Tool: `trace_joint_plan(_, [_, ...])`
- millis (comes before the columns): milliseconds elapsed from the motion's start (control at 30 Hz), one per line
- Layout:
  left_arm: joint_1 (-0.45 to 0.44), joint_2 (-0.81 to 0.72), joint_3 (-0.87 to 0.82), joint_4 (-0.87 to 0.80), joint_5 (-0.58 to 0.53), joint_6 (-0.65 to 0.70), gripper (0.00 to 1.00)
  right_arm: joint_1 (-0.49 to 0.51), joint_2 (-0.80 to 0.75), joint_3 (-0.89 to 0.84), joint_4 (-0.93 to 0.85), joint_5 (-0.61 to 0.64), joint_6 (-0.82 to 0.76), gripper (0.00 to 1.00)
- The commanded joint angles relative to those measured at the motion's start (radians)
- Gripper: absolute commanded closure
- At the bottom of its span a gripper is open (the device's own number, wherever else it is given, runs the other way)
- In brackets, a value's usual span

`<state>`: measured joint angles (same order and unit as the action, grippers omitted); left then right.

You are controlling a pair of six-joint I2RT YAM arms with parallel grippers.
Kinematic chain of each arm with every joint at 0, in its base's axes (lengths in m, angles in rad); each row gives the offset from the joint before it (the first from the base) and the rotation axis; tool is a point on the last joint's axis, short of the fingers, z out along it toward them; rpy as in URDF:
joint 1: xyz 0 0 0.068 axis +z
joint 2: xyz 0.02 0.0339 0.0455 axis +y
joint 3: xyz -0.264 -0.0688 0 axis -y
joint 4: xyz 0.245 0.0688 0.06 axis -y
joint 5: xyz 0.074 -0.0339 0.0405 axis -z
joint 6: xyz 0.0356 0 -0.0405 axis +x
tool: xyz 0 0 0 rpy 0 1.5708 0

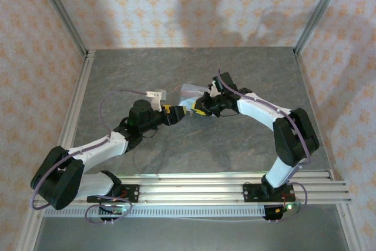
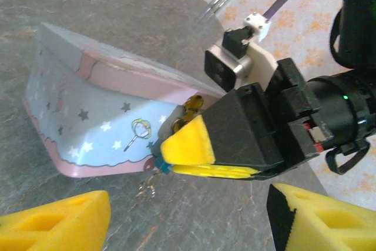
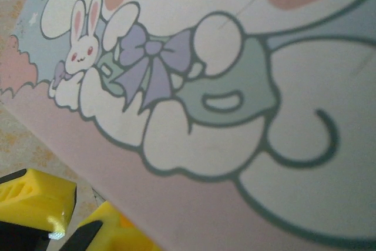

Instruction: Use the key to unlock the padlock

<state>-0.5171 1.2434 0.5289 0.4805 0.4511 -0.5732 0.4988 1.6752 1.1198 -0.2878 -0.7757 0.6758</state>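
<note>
The pale blue and pink cartoon tin (image 1: 192,90) is held tilted above the table, its starred side (image 2: 100,127) facing the left wrist view and its printed lid (image 3: 235,86) close in front of the right wrist camera. My right gripper (image 2: 161,160) is shut at the tin's lower corner, and a tiny dark bluish padlock (image 2: 160,166) pokes out from its tips. Small silvery metal bits, probably the key (image 2: 145,189), sit just under it. My left gripper (image 2: 188,213) is open fairly wide in front of them, holding nothing. Both grippers meet at mid-table (image 1: 178,113) (image 1: 198,111).
Gold hasp fittings (image 2: 191,105) show on the tin's edge above the right gripper's fingers. The grey marbled table (image 1: 235,69) is ringed by patterned walls and metal posts (image 1: 64,16). A rail (image 1: 205,189) carries the arm bases at the near edge.
</note>
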Motion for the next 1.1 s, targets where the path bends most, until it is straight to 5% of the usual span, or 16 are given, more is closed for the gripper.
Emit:
trace_joint_plan(0, [0.005, 0.021, -0.018, -0.017, 0.000, 0.031, 0.31, 0.001, -0.015, 0.000, 0.052, -0.035, 0.017, 1.00])
trace_joint_plan(167, [0.004, 0.137, -0.002, 0.182, 0.139, -0.013, 0.37, 0.001, -0.018, 0.003, 0.046, -0.039, 0.018, 1.00])
trace_joint_plan(400, [0.004, 0.241, 0.027, 0.279, 0.181, -0.025, 0.54, -0.002, -0.023, -0.002, 0.047, -0.052, 0.024, 1.00])
trace_joint_plan(733, [0.014, 0.329, 0.024, 0.360, 0.195, -0.022, 0.50, -0.008, -0.028, 0.000, 0.038, -0.079, 0.022, 1.00])
trace_joint_plan(1067, [0.016, 0.420, 0.054, 0.432, 0.240, -0.050, 0.65, -0.014, -0.034, -0.004, 0.035, -0.088, 0.021, 1.00])
